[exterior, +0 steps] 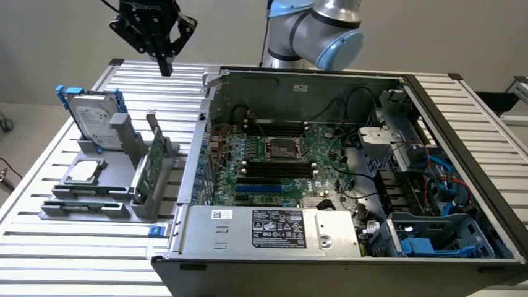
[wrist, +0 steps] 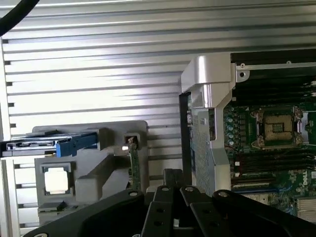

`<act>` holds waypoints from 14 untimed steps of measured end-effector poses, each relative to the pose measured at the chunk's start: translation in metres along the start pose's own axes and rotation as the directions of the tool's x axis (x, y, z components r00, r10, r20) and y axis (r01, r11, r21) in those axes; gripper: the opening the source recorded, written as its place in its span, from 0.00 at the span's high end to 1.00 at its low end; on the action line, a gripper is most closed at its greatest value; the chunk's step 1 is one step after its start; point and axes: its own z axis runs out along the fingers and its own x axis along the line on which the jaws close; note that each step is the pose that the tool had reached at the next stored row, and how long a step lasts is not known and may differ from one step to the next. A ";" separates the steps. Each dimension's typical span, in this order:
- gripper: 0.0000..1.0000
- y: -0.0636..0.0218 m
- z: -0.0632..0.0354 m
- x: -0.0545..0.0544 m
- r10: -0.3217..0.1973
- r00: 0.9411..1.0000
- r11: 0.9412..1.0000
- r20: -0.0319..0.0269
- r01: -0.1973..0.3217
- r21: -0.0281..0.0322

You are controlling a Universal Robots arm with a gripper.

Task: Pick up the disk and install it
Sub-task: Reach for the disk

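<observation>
The exterior view looks aslant over the whole table [exterior: 83,260]; my wrist view faces down past my gripper [wrist: 173,174], nearer, sharing the holder [wrist: 94,170] and the case [wrist: 207,74].

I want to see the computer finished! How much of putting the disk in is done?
Nothing looks done yet. The disk stands upright in the grey holder on the table, beside the open computer case. The gripper hangs in the air above the table, shut and empty, touching nothing. Both picking the disk up and fitting it into the case are left.
</observation>
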 end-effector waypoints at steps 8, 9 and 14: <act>0.89 0.0087 0.0034 0.037 0.000 1.000 1.000 0.000 0.000 0.005; 0.89 0.0096 0.0040 0.042 0.000 1.000 1.000 0.000 0.000 0.007; 0.89 0.0127 0.0072 0.065 0.000 1.000 1.000 0.001 0.000 0.012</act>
